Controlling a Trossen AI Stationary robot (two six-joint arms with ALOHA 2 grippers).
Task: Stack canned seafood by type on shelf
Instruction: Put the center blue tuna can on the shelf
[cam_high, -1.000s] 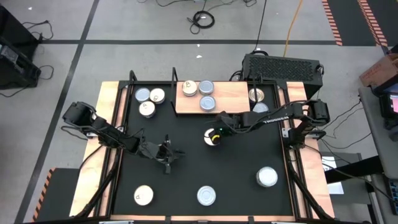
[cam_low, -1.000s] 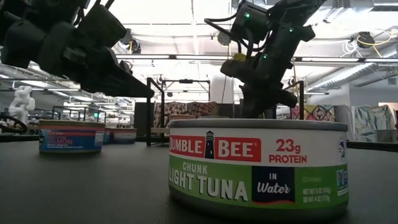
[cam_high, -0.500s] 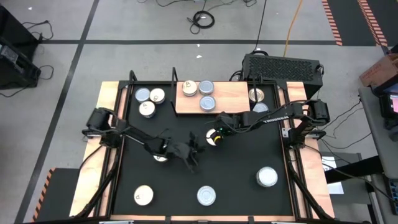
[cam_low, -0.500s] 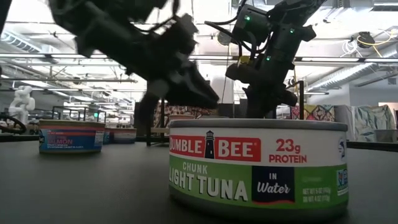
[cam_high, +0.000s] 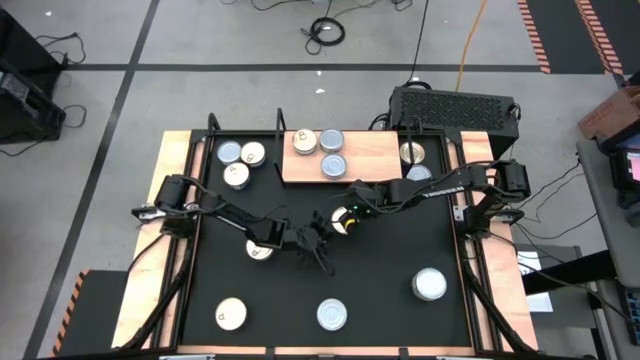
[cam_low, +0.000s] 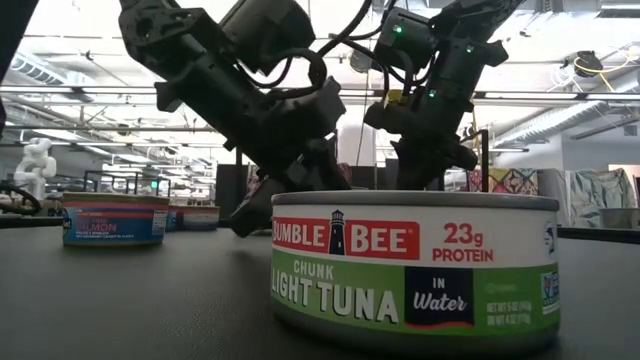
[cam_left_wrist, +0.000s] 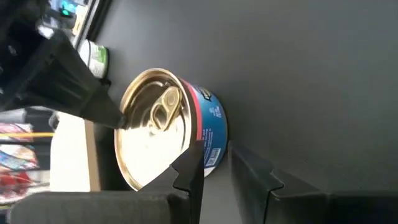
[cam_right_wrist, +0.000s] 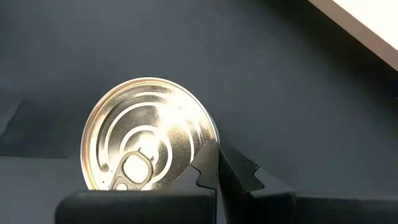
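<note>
Pickup step. Gold-topped tin (cam_high: 343, 220) at table centre, just near of shelf (cam_high: 375, 160). Right gripper (cam_high: 349, 215) closed, beside tin. Left gripper (cam_high: 322, 243) narrowly parted, empty, alongside. Next: open jaws, straddle tin.

Nearest tin (cam_low: 415, 265) in the low view, on the worktop: a red band reads "BUMBLE BEE" with a lighthouse emblem between the words, beside it "23g PROTEIN"; the green band below reads "CHUNK LIGHT TUNA", and a dark panel reads "IN Water". Smaller print at the label's right end is too fine to read. A blue-labelled tin (cam_low: 115, 220) farther back carries red lettering that cannot be made out with certainty.
</note>
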